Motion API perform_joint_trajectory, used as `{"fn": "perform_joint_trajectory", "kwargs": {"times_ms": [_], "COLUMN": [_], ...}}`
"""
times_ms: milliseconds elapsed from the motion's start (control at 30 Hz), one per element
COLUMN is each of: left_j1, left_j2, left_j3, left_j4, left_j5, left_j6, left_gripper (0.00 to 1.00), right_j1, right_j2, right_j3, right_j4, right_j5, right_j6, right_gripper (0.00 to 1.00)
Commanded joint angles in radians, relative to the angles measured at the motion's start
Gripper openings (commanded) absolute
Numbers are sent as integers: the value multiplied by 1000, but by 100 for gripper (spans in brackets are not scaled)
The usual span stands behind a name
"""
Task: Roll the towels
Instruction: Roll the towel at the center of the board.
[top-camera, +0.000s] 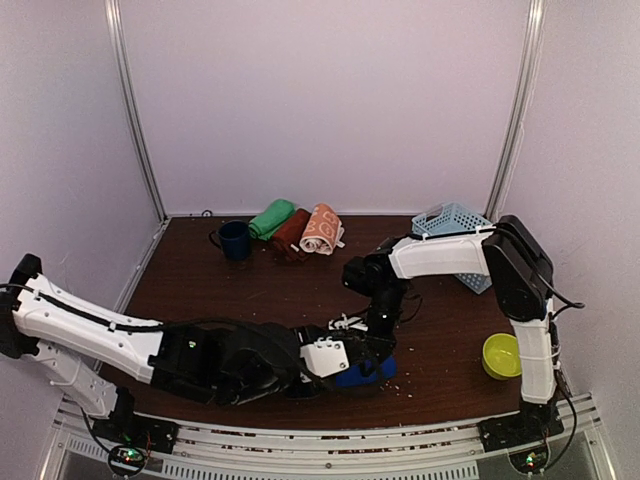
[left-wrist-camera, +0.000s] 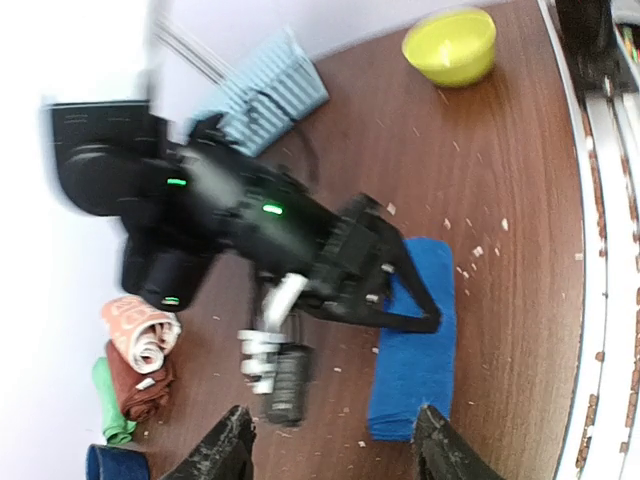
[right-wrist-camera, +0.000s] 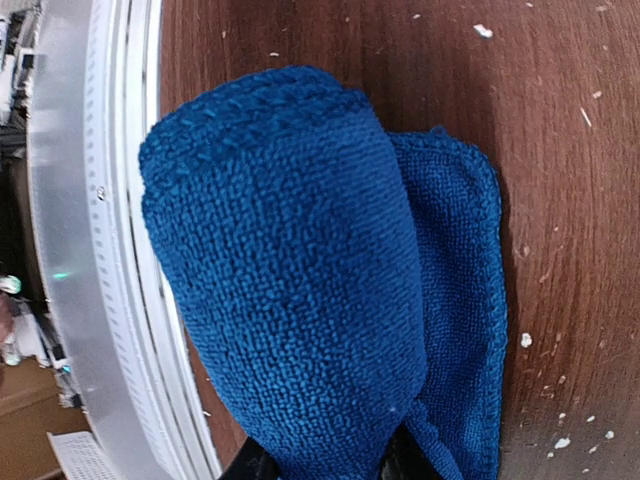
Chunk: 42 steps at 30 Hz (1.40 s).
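- Dark wood-grain tabletop (top-camera: 440, 330) inside a pale-walled enclosure; a metal rail runs along its near edge.
- We locate the royal blue towel (top-camera: 362, 375) at the near edge, just right of centre and beside the rail.
- We read the right wrist view as showing one end of this towel curled into a thick fold over a flat layer that lies on the wood.
- The right fingers (right-wrist-camera: 252, 468) are clamped on that raised fold of the royal blue towel, and the cloth narrows between them.
- The left fingers (left-wrist-camera: 230, 450) are spread wide with nothing between them, and they sit near the towel's end without touching it.
- At the far edge we find three rolled towels side by side, touching: the green towel (top-camera: 271, 218), the maroon towel (top-camera: 290, 235) and the orange towel (top-camera: 322, 228).
- A navy mug (top-camera: 236, 240) stands just left of the rolled towels.
- A pale blue basket (top-camera: 455, 220) sits at the far right.
- A yellow bowl (top-camera: 501, 356) rests near the right arm's base.
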Motion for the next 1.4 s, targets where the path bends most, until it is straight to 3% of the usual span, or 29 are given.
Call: {"fn": "perform_joint_trajectory", "kwargs": {"times_ms": [0,167,467,600,733,900,1067,1167,1367], "left_j1": [10,23,86,108,152,164,164,166,173], "left_j2": [190,340,394,414,452,509,528,546,566], "left_j3": [63,111,125,147,207,233,229,237,243], "left_j4": [-47,-39,-5,-22,-123,-183,-175,-173,-168], "left_j5": [74,47,5,65,275,285,233,231,324], "left_j6": [3,-6,35,41,9,-8,-17,-18,-59], "left_gripper": [57,58,62,63,63,63,56,45,34], "right_j1": [-11,-11,-11,-11,-11,-12,-16,-26,-63], "right_j2": [116,118,125,125,130,132,129,110,-24], "right_j3": [-21,-11,-7,-4,-2,-2,-1,9,45], "right_j4": [-13,-23,-10,-9,-7,-4,-7,-14,-74], "right_j5": [72,79,84,83,83,79,67,43,-8], "right_j6": [-4,-4,8,9,8,8,3,0,-41], "right_gripper": [19,19,19,19,19,19,20,21,36]}}
